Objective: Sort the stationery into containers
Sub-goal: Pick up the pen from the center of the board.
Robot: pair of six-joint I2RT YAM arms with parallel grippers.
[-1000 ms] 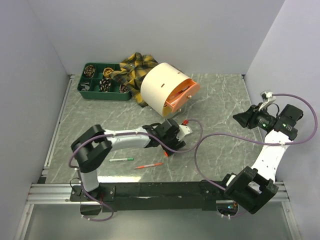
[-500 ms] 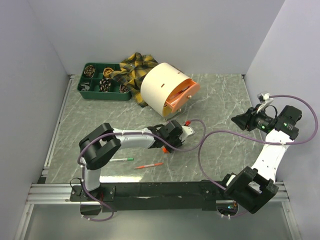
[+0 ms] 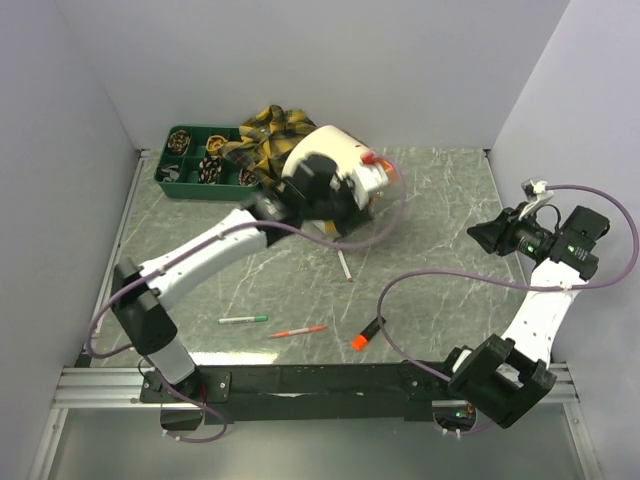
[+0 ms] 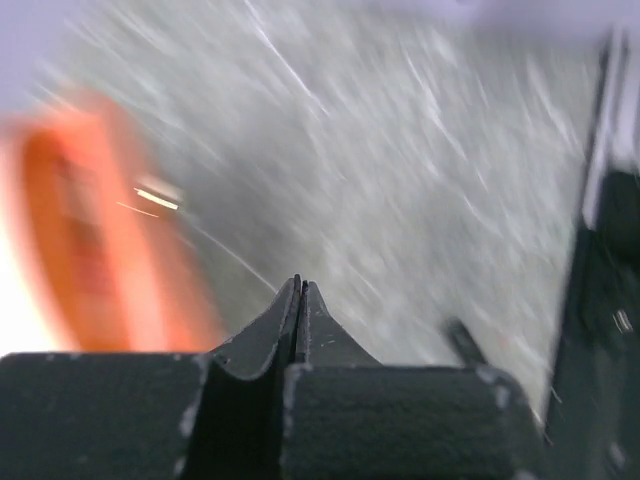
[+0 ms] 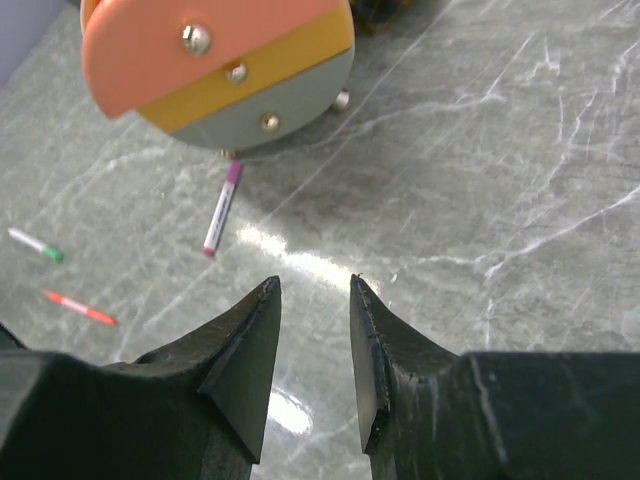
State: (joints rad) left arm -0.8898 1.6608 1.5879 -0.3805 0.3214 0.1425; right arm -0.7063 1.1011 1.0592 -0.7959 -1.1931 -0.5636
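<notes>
my left arm is stretched long toward the far edge of the worktop (image 3: 440,200), wrist over the cream drum (image 3: 318,140) and hiding most of it. left gripper (image 4: 300,296) jaws pressed together, nothing between. that wrist view is smeared: just an orange blur at left, grey marble beyond. right arm is raised by the right edge, right gripper (image 5: 312,285) pointing left, jaws partly apart, empty. drum lies on its side at the far edge, beside the plaid cloth (image 3: 262,135). green tray (image 3: 200,192) in the far left corner, contents too small to name. black highlighter (image 3: 367,335) with orange cap, green-tipped pen (image 3: 243,319) and red pen (image 3: 298,331) lie near the near edge. purple-tipped pen (image 3: 344,265) mid-worktop.
</notes>
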